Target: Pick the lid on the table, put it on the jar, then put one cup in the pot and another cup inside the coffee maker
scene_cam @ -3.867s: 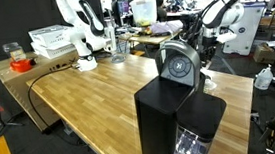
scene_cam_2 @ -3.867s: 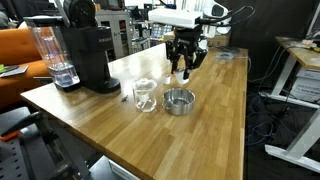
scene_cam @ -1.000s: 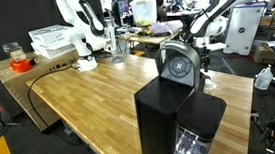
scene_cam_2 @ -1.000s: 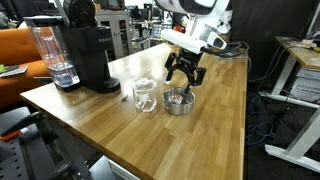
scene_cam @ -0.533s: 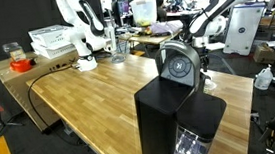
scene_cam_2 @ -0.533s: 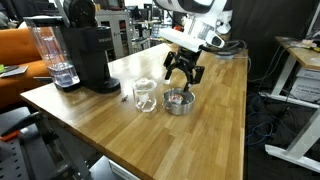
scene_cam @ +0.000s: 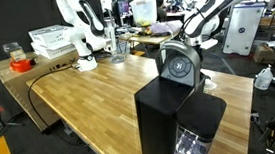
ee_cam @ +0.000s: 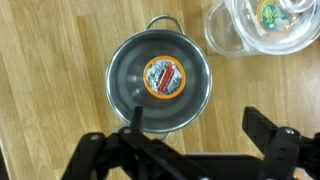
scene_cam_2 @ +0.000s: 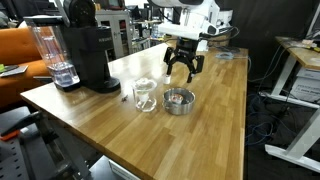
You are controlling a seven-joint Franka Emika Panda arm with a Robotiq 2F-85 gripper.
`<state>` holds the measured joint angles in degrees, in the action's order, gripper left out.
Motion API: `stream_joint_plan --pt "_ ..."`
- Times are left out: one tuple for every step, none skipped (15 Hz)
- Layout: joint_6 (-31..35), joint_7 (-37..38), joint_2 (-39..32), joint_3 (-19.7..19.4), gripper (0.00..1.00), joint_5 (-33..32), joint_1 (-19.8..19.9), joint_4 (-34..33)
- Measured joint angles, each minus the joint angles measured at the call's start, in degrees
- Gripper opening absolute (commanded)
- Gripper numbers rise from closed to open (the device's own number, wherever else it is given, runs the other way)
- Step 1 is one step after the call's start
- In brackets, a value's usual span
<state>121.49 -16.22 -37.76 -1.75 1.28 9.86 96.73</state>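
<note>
A steel pot (ee_cam: pixel 160 80) stands on the wooden table and holds a small cup with an orange rim (ee_cam: pixel 163 77). My gripper (ee_cam: pixel 200 135) is open and empty, above the pot and apart from it. In an exterior view the gripper (scene_cam_2: pixel 183 65) hangs over the pot (scene_cam_2: pixel 178 100). A clear glass jar (scene_cam_2: pixel 145 95) stands next to the pot; in the wrist view the jar (ee_cam: pixel 265 25) shows something colourful through its top. The black coffee maker (scene_cam_2: pixel 85 50) stands at the table's far left; in an exterior view it (scene_cam: pixel 179 93) fills the foreground and hides the gripper.
A clear jug (scene_cam_2: pixel 55 50) sits at the coffee maker's front. A small flat round thing (scene_cam_2: pixel 222 55) lies at the table's far end. A second robot arm (scene_cam: pixel 78 27), white trays (scene_cam: pixel 52 39) and a red item (scene_cam: pixel 20 64) stand at the table's far side.
My gripper was low over the pot a second ago and has risen up and sideways, open. The cup stays in the pot.
</note>
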Motion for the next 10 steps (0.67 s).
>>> stream_joint_plan --pt "0.0 0.16 -0.01 0.01 1.0 -0.73 -0.6 -0.65" --pt "0.0 0.18 -0.05 0.03 1.0 -1.09 -1.12 -1.2" --pt "0.0 0.18 -0.13 0.08 1.0 -1.17 -1.51 -1.61" --pt "0.0 0.16 -0.25 0.19 1.0 -1.17 -1.79 -1.89" --pt "0.0 0.1 -0.41 0.39 1.0 -1.17 -1.96 -2.11" --pt "0.0 0.03 -0.56 0.67 1.0 -1.13 -2.01 -2.29" --pt "0.01 -0.23 -0.74 1.05 1.0 -0.96 -2.0 -2.53" --pt "0.02 -0.59 -0.98 1.51 1.0 -0.59 -1.97 -2.9" --pt "0.03 -1.03 -1.32 1.99 1.0 -0.19 -1.96 -3.43" --pt "0.05 -1.53 -1.77 2.47 1.0 0.35 -1.95 -4.05"
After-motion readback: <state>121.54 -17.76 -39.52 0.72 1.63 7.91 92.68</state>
